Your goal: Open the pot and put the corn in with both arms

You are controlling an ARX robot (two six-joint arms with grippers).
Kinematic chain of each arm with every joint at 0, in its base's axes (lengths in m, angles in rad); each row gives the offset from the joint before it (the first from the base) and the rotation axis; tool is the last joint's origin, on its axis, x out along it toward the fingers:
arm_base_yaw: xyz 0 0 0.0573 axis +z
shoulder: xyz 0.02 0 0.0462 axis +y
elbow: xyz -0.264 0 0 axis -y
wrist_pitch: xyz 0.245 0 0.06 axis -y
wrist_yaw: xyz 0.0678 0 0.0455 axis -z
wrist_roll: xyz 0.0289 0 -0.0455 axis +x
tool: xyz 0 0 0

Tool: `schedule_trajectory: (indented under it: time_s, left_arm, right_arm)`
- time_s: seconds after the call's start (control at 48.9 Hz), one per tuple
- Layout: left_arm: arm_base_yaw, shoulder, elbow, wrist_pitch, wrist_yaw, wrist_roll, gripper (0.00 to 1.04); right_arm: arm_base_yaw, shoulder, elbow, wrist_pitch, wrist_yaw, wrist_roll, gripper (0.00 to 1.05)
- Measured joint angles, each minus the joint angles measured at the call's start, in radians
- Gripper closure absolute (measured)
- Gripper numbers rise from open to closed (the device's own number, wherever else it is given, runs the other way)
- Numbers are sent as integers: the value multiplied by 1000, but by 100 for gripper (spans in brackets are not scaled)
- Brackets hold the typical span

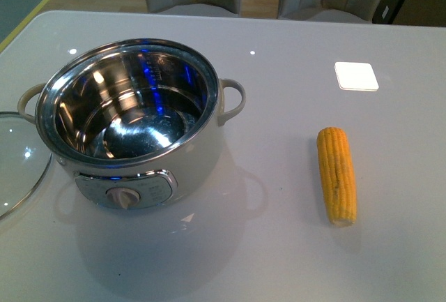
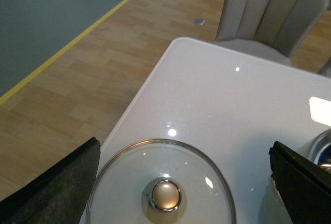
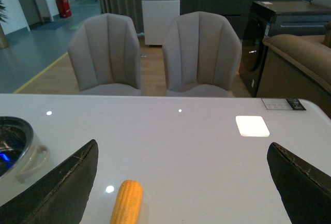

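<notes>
One corn cob (image 1: 336, 175) on tabletop (image 1: 279, 260), well right of the pot (image 1: 132, 117); I see it beneath my right tool (image 3: 182, 146), spread wide; left tool (image 2: 184, 144) likewise.

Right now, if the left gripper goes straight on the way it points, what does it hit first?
Most likely the glass lid, around its knob. The lid lies on the table, framed by the left gripper and its open jaws. Depth is unclear from the wrist view.
</notes>
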Motion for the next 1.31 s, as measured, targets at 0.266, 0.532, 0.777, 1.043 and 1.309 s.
schedule_trajectory:
  time_s: [0.266, 0.532, 0.777, 1.043, 1.309]
  left_arm:
    - [58, -429, -42, -373, 68, -32, 7]
    - [62, -509, -52, -426, 75, -39, 7]
    - [24, -536, -179, -119, 201, -26, 29]
    - [-187, -772, -282, -214, 7, -18, 77]
    - [-363, -964, -331, -350, -162, -17, 101]
  right_arm:
    - [0, 0, 0, 0, 0, 0, 9]
    - [0, 0, 0, 0, 0, 0, 9]
    - [0, 0, 0, 0, 0, 0, 9]
    - [0, 0, 0, 0, 0, 0, 9]
    - [0, 0, 0, 0, 0, 0, 9]
